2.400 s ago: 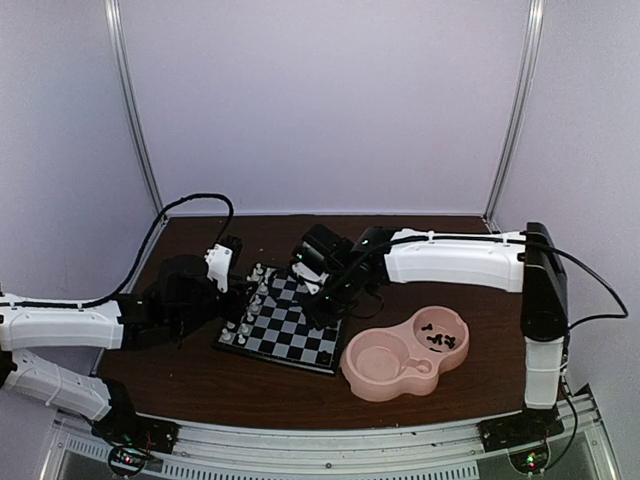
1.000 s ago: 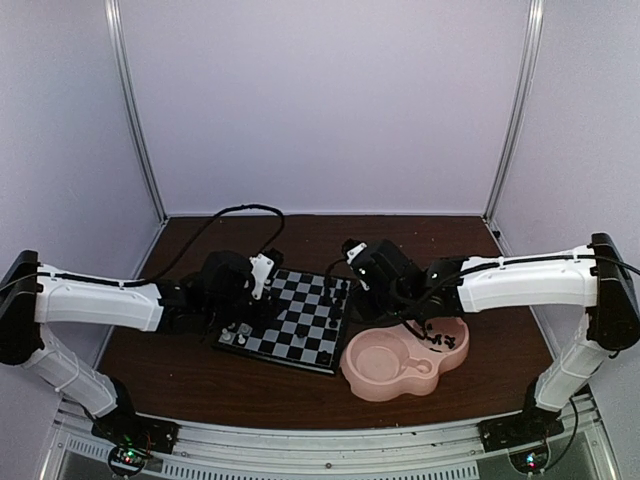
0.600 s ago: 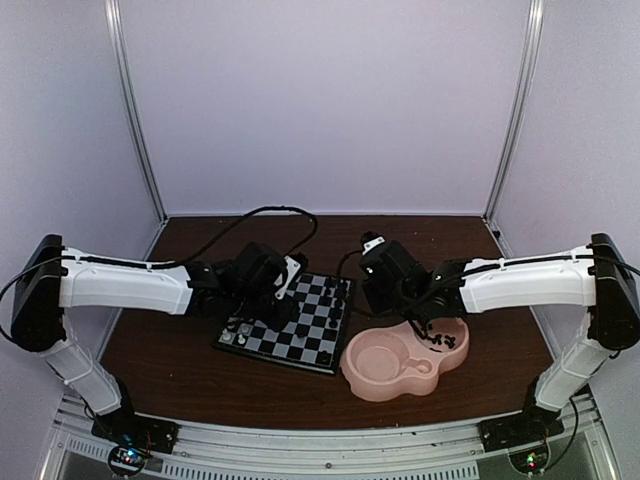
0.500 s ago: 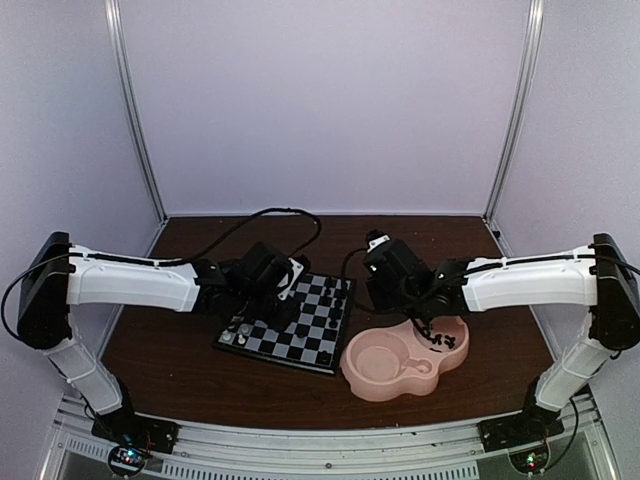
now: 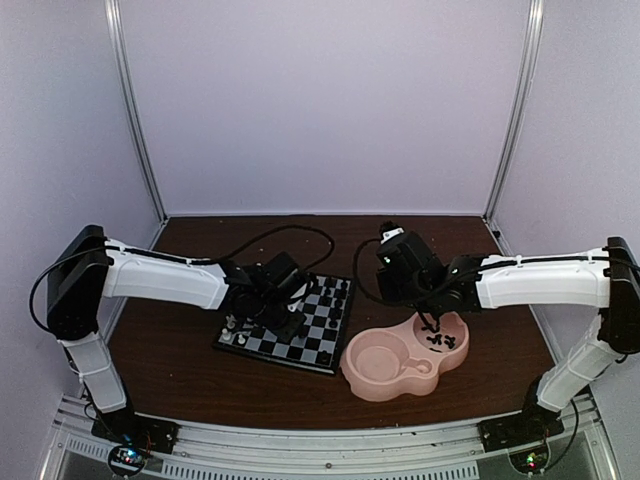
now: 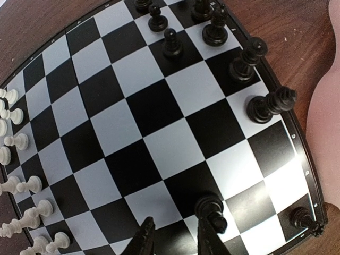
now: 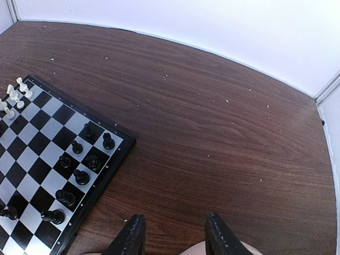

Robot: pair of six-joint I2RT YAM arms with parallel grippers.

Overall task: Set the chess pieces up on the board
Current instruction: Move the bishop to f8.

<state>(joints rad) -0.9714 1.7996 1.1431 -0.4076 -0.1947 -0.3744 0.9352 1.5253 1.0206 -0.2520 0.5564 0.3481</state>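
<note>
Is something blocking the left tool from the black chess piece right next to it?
Nothing I can see. The black chess piece stands right by one finger of the left tool, with only bare board around it. The next black piece is off in the board's corner.

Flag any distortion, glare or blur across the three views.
Left wrist: heavy fisheye bows the black and pale checked chessboard, glare patch lower right. Right wrist: sharp, but the white back wall curves. Top external: soft; tiny black plastic chess pieces in the pink double-bowl dish merge into specks.
</note>
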